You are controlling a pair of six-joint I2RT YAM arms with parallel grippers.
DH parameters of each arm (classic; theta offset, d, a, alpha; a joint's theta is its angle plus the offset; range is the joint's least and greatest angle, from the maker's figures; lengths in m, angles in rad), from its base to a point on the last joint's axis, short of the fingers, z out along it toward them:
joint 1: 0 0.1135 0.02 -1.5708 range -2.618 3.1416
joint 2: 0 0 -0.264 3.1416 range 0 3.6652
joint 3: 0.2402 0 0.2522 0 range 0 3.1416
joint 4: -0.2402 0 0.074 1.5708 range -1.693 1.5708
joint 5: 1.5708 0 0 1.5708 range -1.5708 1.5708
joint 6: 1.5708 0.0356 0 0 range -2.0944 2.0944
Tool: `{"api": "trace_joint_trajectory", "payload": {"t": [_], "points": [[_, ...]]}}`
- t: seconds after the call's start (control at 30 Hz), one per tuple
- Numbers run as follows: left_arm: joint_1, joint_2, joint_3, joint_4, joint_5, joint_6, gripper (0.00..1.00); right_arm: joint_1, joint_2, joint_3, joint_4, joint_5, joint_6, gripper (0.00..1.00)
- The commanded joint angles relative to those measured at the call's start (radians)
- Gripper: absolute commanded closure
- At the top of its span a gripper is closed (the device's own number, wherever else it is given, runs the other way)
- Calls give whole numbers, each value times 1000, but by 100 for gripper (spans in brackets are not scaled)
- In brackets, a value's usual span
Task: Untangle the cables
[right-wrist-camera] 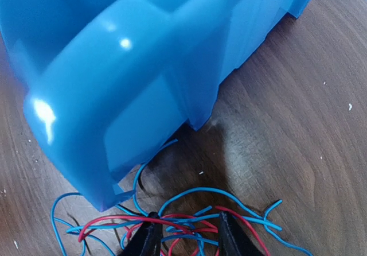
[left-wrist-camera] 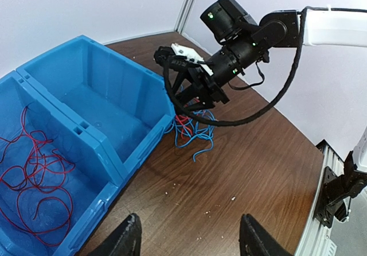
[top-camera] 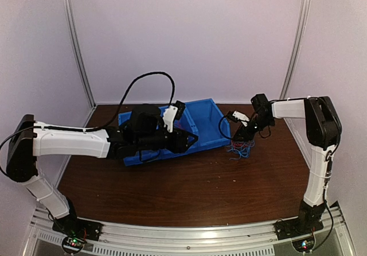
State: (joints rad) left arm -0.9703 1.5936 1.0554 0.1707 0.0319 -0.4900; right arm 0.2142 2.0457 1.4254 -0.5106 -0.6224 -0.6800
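Top view: left gripper is seen over the blue bin; jaw gap can't be read here. Right gripper is lowered onto a bunch of blue and red cables on the table, just beside the bin's right wall.

Left wrist view: left fingers are held well apart w/ nothing btwn them. Loose red cables are seen in the nearer compartment.

Right wrist view: right fingers are held apart, strands crossing the gap and touching them; no pinch is seen.

White arms, black joints, black hands
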Motion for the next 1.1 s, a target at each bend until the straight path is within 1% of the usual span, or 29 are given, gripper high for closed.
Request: {"api": "trace_joint_trajectory", "payload": {"t": [0.0,0.07,0.1,0.17,0.2,0.23,0.43,0.57,0.63,0.7,0.83,0.93,1.07], "points": [[1,-18,2,35,-14,-2,40,4,-14,-16,-6,-82,-42,70],[2,-12,3,41,-11,-5,40,1,-32,-30,12,-116,-36,73],[1,-7,6,43,-8,-5,40,1,-40,-35,30,-134,-26,77],[2,4,14,43,-1,-7,40,-2,-60,-49,60,-152,-3,89],[1,11,17,44,6,-8,40,-6,-71,-53,66,-162,2,94],[1,15,21,43,11,-8,40,-11,-86,-58,66,-172,4,96],[2,36,38,52,26,7,40,-62,-227,-111,16,-208,-11,100],[1,67,57,67,59,28,40,-70,-365,-175,-63,-209,-41,100],[2,89,68,92,91,39,40,-70,-445,-208,-100,-250,-42,100],[1,113,75,133,141,48,40,-63,-537,-224,-140,-297,-45,100],[-3,162,101,236,231,64,41,-32,-662,-236,-179,-366,-23,100],[-21,199,121,323,281,100,41,7,-713,-242,-169,-406,24,100],[-53,261,154,442,301,139,41,86,-731,-226,-162,-431,76,100]]}}
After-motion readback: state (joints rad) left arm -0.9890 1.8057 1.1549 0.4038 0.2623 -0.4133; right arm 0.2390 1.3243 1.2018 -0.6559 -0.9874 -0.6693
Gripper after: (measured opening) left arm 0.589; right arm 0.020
